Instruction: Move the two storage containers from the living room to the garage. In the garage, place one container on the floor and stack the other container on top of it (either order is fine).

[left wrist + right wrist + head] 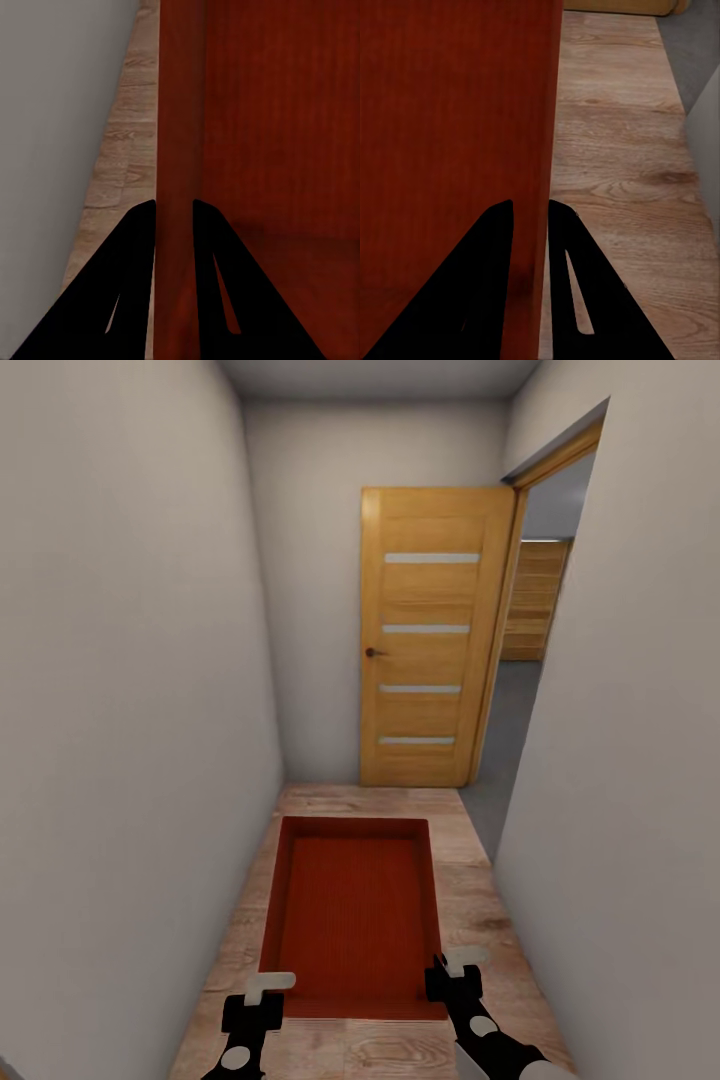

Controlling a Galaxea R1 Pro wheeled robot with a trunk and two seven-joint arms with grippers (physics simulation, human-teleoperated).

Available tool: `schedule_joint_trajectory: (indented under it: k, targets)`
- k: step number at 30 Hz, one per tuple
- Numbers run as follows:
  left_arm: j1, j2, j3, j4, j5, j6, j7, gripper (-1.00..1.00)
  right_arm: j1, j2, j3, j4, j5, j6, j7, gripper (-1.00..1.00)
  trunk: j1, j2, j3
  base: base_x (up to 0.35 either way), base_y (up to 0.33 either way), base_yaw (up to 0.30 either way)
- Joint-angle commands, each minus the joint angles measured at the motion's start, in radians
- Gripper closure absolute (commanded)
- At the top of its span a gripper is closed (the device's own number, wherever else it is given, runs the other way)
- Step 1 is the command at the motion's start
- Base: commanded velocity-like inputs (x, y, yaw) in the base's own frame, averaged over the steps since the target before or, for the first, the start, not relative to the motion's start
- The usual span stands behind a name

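One orange-red storage container [355, 905] was held above the wood plank floor [480, 920] in a narrow corridor, its side walls clamped by left tool [174, 206] and right tool [531, 206]. A wooden door [430, 635] was recorded ahead.

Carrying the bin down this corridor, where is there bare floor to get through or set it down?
Bare wood floor lies between the container and the open door; grey floor continues through the doorway. It is tight at the sides: left wall and right wall leave narrow strips.
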Motion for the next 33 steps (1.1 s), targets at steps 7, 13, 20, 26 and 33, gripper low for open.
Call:
schedule_joint_trajectory:
  k: [7,13,20,26,33]
  targets:
    - [-0.002,0.0,0.03,-0.013,0.053,-0.058,0.029,1.0,0.0,0.0,-0.045,0.013,-0.027,-0.003,-0.044,1.0,0.001,-0.001,-0.001,0.322,0.0,0.0]
    - [-0.002,0.0,0.03,-0.013,0.053,-0.058,0.029,1.0,0.0,0.0,-0.045,0.013,-0.027,-0.002,-0.044,1.0,0.001,-0.001,-0.001,0.323,0.0,0.0]
    - [-0.002,0.0,0.03,-0.013,0.053,-0.058,0.029,1.0,0.0,0.0,-0.045,0.013,-0.027,-0.002,-0.044,1.0,0.001,-0.001,-0.001,0.322,0.0,0.0]
    - [-0.002,0.0,0.03,-0.013,0.053,-0.058,0.029,1.0,0.0,0.0,-0.045,0.013,-0.027,-0.002,-0.044,1.0,0.001,-0.001,-0.001,0.322,0.0,0.0]
    - [-0.002,0.0,0.03,-0.013,0.053,-0.058,0.029,1.0,0.0,0.0,-0.045,0.013,-0.027,-0.003,-0.044,1.0,0.001,-0.001,-0.001,0.322,0.0,0.0]
